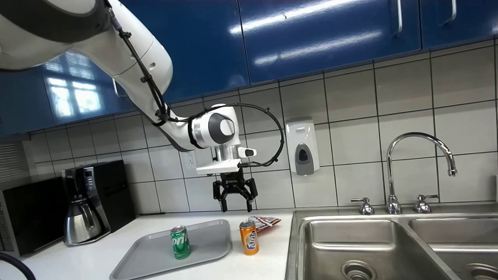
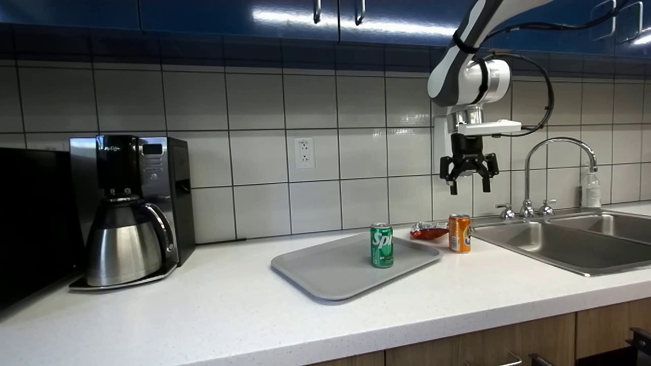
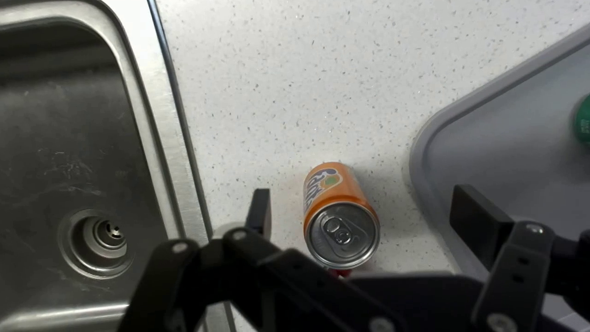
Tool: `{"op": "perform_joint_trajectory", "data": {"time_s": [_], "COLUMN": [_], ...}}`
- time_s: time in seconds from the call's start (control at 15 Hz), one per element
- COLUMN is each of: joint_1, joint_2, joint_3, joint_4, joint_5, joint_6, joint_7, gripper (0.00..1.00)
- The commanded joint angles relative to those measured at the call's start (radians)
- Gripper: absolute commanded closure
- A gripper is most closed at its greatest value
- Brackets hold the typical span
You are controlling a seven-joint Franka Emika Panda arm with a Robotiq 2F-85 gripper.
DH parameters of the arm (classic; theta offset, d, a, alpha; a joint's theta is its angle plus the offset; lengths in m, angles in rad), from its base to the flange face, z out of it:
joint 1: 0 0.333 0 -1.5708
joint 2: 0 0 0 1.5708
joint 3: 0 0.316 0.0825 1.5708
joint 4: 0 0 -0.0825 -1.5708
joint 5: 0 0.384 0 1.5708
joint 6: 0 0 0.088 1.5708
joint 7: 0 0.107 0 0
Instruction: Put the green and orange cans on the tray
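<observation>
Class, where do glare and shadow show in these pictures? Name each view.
Both exterior views: white glare streaks across glossy blue cabinets; wrist view: the orange metal can casts a soft shadow on the speckled white countertop, toward the grey rectangular tray.

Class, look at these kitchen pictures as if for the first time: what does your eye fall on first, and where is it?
Probably the white robot arm, angled down in front of the blue cupboards, its black claw hanging open above the counter. Next comes bright colour: the green Sprite can upright on the grey tray, and the orange Fanta can standing on the counter between the tray and the sink.
</observation>
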Motion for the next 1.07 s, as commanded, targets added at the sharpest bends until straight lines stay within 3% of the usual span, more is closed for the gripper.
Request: {"op": "perform_joint_trajectory", "data": {"time_s": [0.0, 0.47, 0.53, 0.67, 0.73, 1.0], "joint_1": [-0.019, -0.018, -0.032, -0.035, -0.018, -0.027], "joint_2": [0.013, 0.015, 0.086, 0.095, 0.048, 0.091], "joint_3": [0.005, 0.002, -0.002, 0.005, 0.002, 0.003], "joint_4": [0.018, 0.022, 0.084, 0.102, 0.042, 0.080], "joint_5": [0.034, 0.030, 0.052, 0.077, 0.043, 0.059], "joint_6": [0.010, -0.001, 0.009, -0.007, 0.005, 0.005], "joint_7": [-0.057, -0.048, -0.076, -0.096, -0.042, -0.063], "gripper": [0.00, 0.00, 0.00, 0.00, 0.00, 0.00]}}
